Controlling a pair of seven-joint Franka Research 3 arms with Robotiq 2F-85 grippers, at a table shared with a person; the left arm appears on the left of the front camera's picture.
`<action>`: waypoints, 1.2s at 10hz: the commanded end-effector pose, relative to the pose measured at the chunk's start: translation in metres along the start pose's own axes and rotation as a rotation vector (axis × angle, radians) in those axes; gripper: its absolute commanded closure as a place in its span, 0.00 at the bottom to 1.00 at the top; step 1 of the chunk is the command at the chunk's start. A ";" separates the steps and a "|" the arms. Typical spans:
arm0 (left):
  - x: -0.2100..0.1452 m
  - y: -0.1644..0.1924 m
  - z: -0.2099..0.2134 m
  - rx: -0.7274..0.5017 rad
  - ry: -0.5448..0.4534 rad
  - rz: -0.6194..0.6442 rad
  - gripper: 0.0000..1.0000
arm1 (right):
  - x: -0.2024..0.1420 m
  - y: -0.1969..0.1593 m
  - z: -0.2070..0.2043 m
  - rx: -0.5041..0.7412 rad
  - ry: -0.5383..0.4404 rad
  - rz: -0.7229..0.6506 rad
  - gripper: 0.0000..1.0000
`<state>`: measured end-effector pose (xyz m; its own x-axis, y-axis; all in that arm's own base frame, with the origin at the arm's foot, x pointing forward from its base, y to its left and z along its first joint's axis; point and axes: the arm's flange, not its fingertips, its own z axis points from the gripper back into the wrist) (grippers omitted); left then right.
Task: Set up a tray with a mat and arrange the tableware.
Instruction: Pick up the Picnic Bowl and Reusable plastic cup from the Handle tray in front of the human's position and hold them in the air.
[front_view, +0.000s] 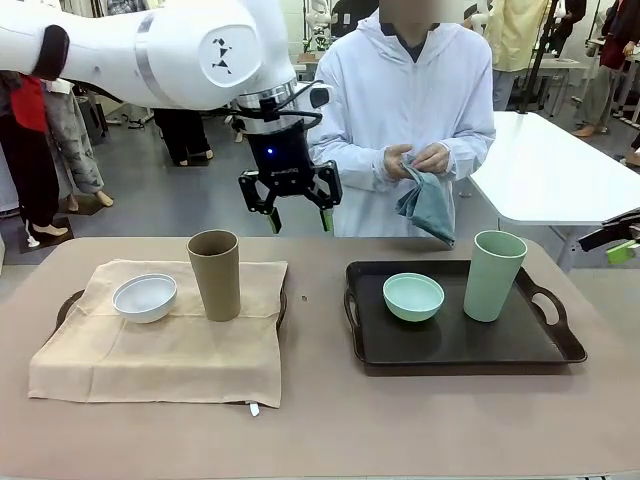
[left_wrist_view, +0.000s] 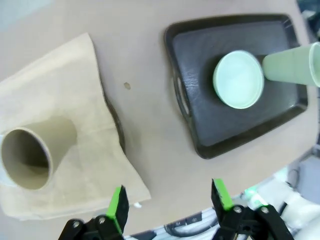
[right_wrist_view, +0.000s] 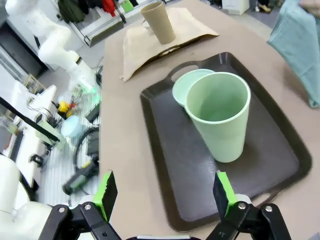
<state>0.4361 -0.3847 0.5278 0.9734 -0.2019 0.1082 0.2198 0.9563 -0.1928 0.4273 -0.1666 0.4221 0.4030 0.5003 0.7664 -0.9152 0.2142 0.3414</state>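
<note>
Hovering near brown cup (front_view: 214, 275) — left tool (front_view: 300, 223), open

Brown cup (front_view: 214, 275), white bowl (front_view: 145, 297), beige mat (front_view: 170, 350); mint cup (front_view: 494, 276), mint bowl (front_view: 413, 296), black tray (front_view: 450, 345).

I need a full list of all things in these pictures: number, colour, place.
table: one, tan, under everything.
black tray: one, right side.
mat: one, beige, left side.
covered tray: one, dark, under mat.
white bowl: one, on mat.
brown cup: one, upright on mat.
mint green bowl: one, on black tray.
mint green cup: one, upright on black tray.
cloth: one, blue-grey, held at far side.
hands: two, the person's, holding cloth.
left gripper: one, black with green pads, open, above table.
right gripper: one, same colours, open, right of black tray.
</note>
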 end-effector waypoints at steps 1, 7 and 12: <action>0.009 -0.038 -0.010 0.035 -0.049 -0.005 0.12 | -0.011 -0.018 -0.031 -0.082 0.026 0.173 0.00; 0.046 -0.106 -0.036 0.032 -0.041 -0.064 0.12 | -0.016 -0.027 -0.061 -0.124 0.057 0.426 0.00; 0.044 -0.100 -0.046 -0.003 -0.032 -0.091 0.12 | -0.014 -0.026 -0.052 -0.102 0.070 0.407 0.00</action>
<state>0.4631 -0.4959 0.5090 0.9480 -0.2749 0.1603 0.3021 0.9358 -0.1815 0.4449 -0.1361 0.3741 0.0118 0.6174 0.7865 -0.9968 0.0692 -0.0394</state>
